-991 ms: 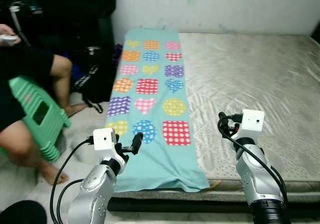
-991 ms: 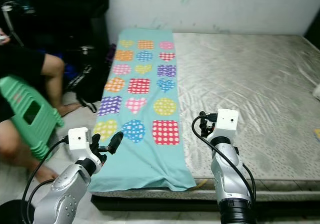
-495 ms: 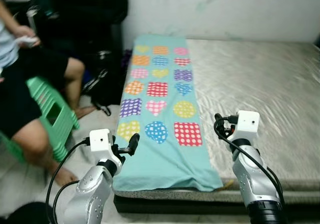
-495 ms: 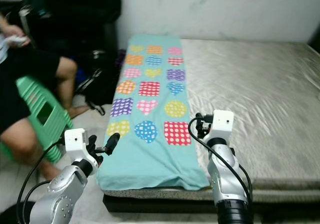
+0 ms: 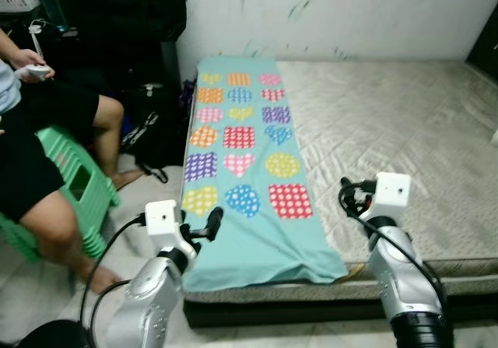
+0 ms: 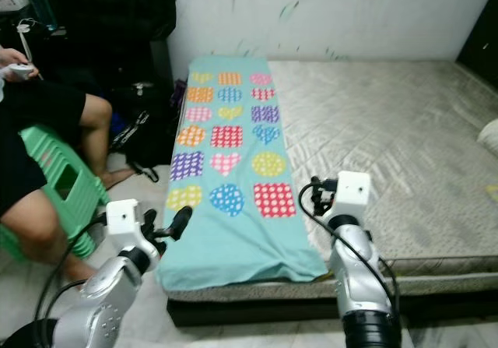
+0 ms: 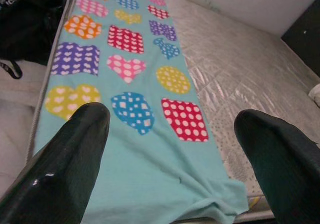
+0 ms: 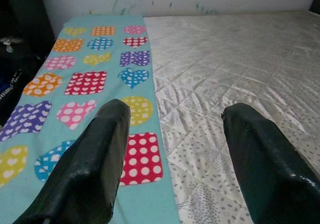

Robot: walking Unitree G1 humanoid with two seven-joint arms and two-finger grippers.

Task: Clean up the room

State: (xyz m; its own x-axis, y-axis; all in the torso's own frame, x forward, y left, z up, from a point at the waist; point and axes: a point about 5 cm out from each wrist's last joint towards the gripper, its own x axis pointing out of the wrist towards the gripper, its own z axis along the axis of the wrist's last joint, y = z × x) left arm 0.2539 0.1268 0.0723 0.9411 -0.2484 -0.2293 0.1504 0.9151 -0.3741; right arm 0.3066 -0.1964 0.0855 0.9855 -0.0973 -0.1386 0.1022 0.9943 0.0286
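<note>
1. We see a white wall (image 5: 350, 9) along the far side, marked with small streaks of colour

2. A low mattress (image 5: 405, 122) with a pale quilted cover takes up the middle and right of the scene, its far edge against the wall

3. We see pale floor (image 5: 148, 188) to the left of the mattress and along its near edge

4. At far left stands dark furniture (image 5: 117, 13), with a black bag (image 5: 152, 130) on the floor before it, near the mattress corner

5. On the left a person's bare leg (image 5: 54, 231) shows beside a green plastic stool (image 5: 82, 184)

6. We find the light even and fairly bright, the far left corner in shade
</note>
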